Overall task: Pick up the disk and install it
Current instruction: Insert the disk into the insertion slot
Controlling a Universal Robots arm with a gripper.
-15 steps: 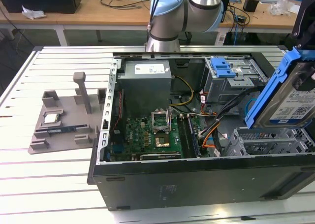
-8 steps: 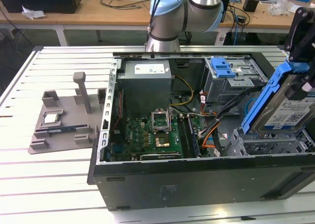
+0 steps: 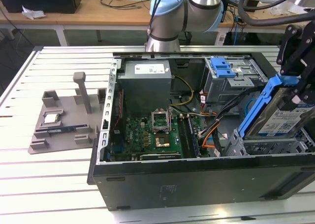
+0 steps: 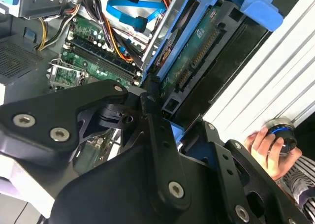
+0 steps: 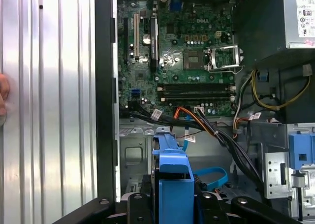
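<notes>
The disk [image 3: 280,118], a silver-grey drive with a blue-and-white label in a blue carrier frame [image 3: 258,106], hangs tilted over the drive bay at the exterior view's right end of the open computer case [image 3: 197,179]. My black gripper [image 3: 295,88] is shut on the disk's upper edge. The second wrist view shows the disk's green circuit-board underside [image 4: 197,51] in its blue frame, ahead of the gripper [image 4: 165,103]. In the first wrist view the carrier's blue end [image 5: 172,184] sits between the fingers [image 5: 135,204], above the bay's grey floor.
Inside the case lie the green motherboard [image 3: 147,135], a grey power supply box [image 3: 146,81], a grey cage topped by a blue bracket [image 3: 221,66], and orange, black and blue cables [image 5: 197,118]. A grey fixture [image 3: 64,120] lies on the slatted table. A person's hand [image 4: 263,145] rests beside the case.
</notes>
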